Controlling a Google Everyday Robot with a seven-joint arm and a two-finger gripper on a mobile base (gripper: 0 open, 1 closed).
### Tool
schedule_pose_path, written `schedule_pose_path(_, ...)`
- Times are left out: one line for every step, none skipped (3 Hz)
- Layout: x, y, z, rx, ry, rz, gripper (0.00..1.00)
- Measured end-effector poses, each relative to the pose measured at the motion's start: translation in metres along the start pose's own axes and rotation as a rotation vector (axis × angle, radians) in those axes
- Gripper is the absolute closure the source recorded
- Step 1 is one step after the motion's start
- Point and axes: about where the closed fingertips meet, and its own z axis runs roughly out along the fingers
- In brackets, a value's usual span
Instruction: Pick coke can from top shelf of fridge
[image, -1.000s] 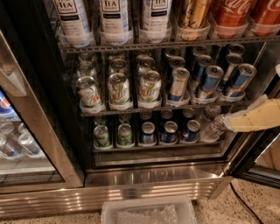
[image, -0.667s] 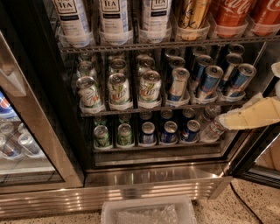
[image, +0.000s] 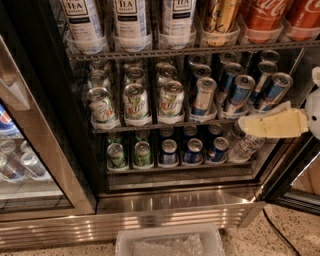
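Observation:
Two red coke cans (image: 263, 14) stand in clear cup trays at the right end of the top shelf (image: 150, 51), cut off by the top edge of the view. A gold-and-tan can (image: 220, 15) stands left of them, then three white tea bottles (image: 129, 17). The fridge (image: 175, 207) is open, with a dark interior and a steel base. My cream-coloured gripper (image: 246, 125) reaches in from the right at the height of the middle rack, well below the coke cans and touching none of them.
The middle rack holds tilted green cans (image: 136, 102) and blue cans (image: 240, 92). The bottom rack holds more cans and a clear bottle (image: 245, 147). The glass door (image: 295, 175) hangs open at the right. A closed cooler (image: 20, 160) is at the left, and a clear bin (image: 170, 242) sits on the floor.
My gripper has shifted slightly left, further into the fridge. The cans and bottles have not moved.

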Motion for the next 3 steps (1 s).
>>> schedule_pose_path(-0.025,-0.013,-0.005,0.084,-0.109,-0.009,0.0)
schedule_pose_path(-0.068,-0.012,-0.017,0.117,-0.243,-0.008,0.0)
schedule_pose_path(-0.068,-0.012,-0.017,0.117,-0.243,-0.008,0.0)
